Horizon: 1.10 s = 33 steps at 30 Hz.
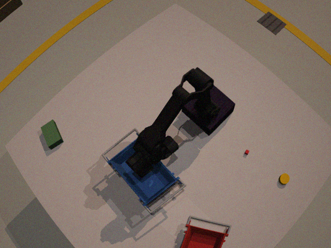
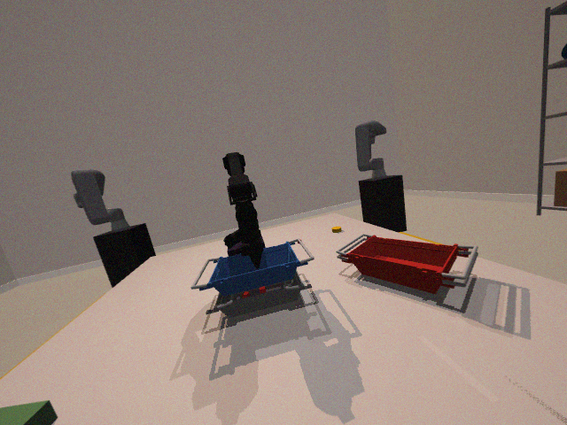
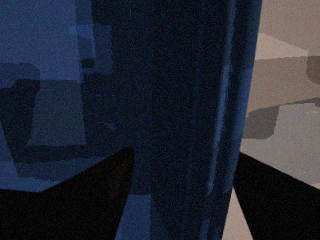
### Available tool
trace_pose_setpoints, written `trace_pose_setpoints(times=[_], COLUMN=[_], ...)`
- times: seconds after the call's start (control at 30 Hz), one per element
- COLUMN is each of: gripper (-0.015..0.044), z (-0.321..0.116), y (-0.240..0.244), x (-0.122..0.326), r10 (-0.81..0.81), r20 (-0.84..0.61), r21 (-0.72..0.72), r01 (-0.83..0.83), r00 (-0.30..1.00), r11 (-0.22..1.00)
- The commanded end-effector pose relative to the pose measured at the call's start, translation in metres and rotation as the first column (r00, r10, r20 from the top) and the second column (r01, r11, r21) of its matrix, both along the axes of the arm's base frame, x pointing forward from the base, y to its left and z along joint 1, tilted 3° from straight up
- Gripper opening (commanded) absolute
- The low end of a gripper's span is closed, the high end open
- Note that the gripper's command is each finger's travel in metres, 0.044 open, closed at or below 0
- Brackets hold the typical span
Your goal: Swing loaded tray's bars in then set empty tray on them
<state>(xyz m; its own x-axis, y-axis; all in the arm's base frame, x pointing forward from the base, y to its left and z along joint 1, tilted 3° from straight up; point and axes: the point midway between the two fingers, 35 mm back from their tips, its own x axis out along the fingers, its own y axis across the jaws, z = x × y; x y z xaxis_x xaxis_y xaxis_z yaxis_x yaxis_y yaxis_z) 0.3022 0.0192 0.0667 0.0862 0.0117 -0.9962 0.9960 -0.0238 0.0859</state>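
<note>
The blue tray (image 1: 135,186) (image 2: 256,281) (image 3: 200,100) shows no load and sits above the grey tray (image 2: 265,303), roughly parallel to it. Its own wire bars are swung out at both ends. Red blocks (image 2: 262,289) show in the gap between the trays. The grey tray's swung-in bars are mostly hidden, so their contact with the blue tray cannot be made out. My gripper (image 2: 258,265) (image 3: 182,157) is open, with its fingers apart on either side of the blue tray's long wall nearer the arm base, one finger inside the tray.
A red tray (image 1: 206,237) (image 2: 393,269) with outswung bars stands to one side. A green block (image 1: 51,134) (image 2: 27,413), a small red cube (image 1: 246,151) and a yellow disc (image 1: 284,179) (image 2: 336,228) lie on the table. The arm base (image 1: 208,112) stands behind the trays.
</note>
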Motion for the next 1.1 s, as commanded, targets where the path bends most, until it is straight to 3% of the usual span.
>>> trace_pose_setpoints(times=[0.0, 0.3, 0.6, 1.07], gripper=[0.0308, 0.044, 0.044, 0.044], z=[-0.001, -0.001, 0.005, 0.084], y=[0.0, 0.0, 0.0, -0.001], x=[-0.001, -0.001, 0.0, -0.003], r10=[-0.003, -0.003, 0.0, -0.003], r20=[-0.004, -0.004, -0.001, -0.002], r21=[0.002, 0.002, 0.0, 0.002], r01=[0.003, 0.003, 0.0, 0.003], r00=[1.0, 1.0, 1.0, 1.0], r11=[1.0, 1.0, 1.0, 1.0])
